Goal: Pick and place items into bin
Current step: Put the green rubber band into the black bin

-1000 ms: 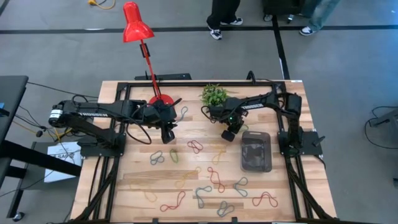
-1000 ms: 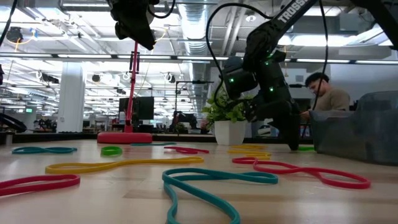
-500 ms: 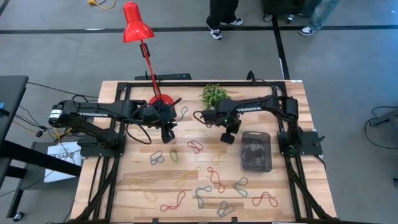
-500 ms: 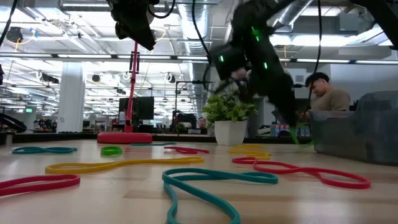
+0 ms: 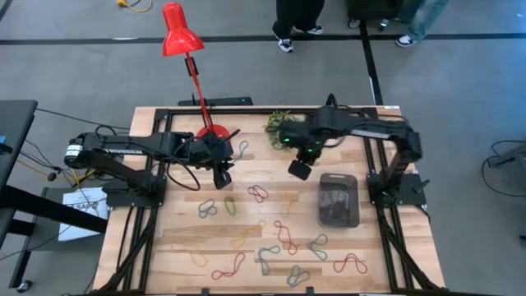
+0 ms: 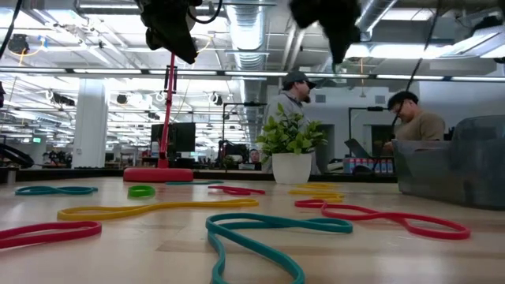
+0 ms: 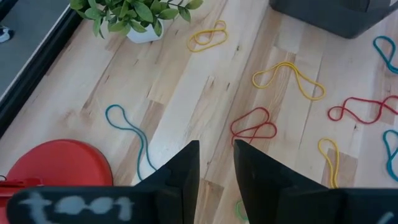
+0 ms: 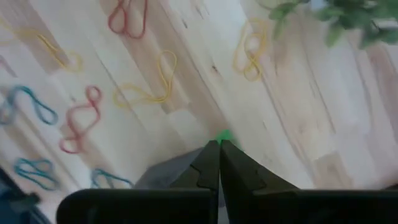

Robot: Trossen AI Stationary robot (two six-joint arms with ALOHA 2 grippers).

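Several thin twisted bands lie flat on the wooden table: a red one point(image 5: 259, 194), a yellow one point(image 5: 288, 205), a green one point(image 5: 229, 204) and a grey-blue one point(image 5: 207, 209). The dark see-through bin point(image 5: 339, 200) stands at the table's right. My right gripper point(image 5: 297, 168) hangs high above the table, just left of the bin's far end, shut on a green band point(image 8: 224, 135). In the low view it is at the top point(image 6: 335, 31). My left gripper point(image 5: 222, 179) hovers open and empty near the red lamp base, above a red band point(image 7: 254, 126). My right gripper pinches the green band between its two fingertips; only a small green bit point(image 8: 224, 135) shows right at the tips. The fingers point down from above. The band is lifted clear of the table.
A small potted plant point(image 5: 283, 123) stands at the far middle, partly under my right arm. The red lamp's round base point(image 5: 212, 131) is beside my left gripper. More bands point(image 5: 283, 237) lie across the near half. People stand beyond the table point(image 6: 414, 122).
My right gripper has risen from the table beside the bin to high above it, taking the green band up clear of the wood. Its arm has swung over the plant. My left gripper has kept still.
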